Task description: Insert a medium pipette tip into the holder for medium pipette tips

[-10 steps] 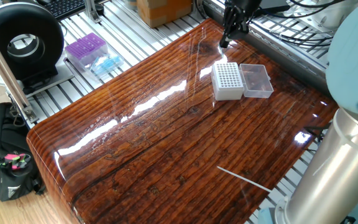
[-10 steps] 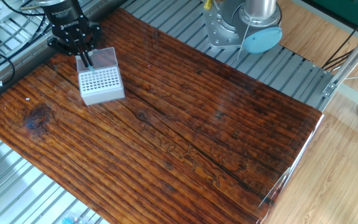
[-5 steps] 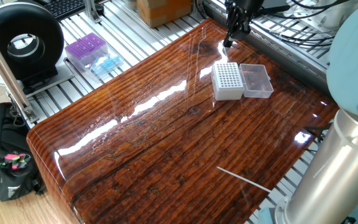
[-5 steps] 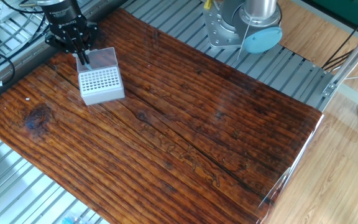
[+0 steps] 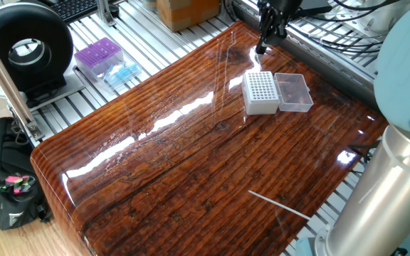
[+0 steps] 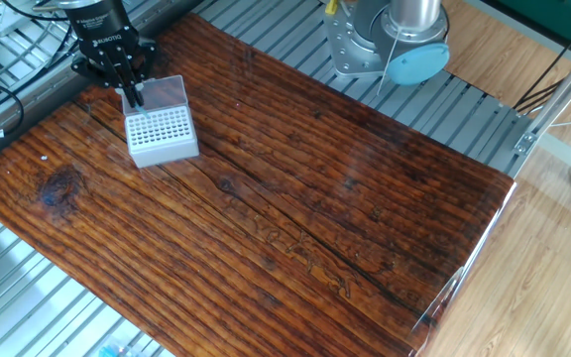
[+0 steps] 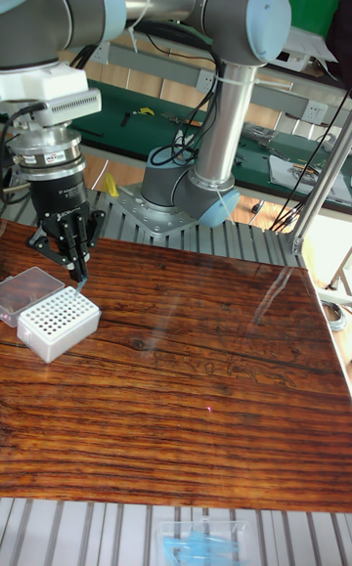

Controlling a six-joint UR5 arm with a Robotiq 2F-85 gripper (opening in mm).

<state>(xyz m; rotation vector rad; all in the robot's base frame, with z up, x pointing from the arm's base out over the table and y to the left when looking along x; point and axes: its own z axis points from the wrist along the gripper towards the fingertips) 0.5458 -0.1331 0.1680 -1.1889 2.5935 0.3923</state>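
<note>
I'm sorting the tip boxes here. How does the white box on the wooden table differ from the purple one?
The white box sits on the wooden table, right below the pincer; the purple box sits off it, on the metal slats. The white box has a clear lid lying open beside it; no such lid shows on the purple one. Both have a grid top.

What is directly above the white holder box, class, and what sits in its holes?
The gripper hangs over the far edge of the holder, fingers close together, with a small tip between them. The grid holes look empty, but they are too small to tell.
</note>
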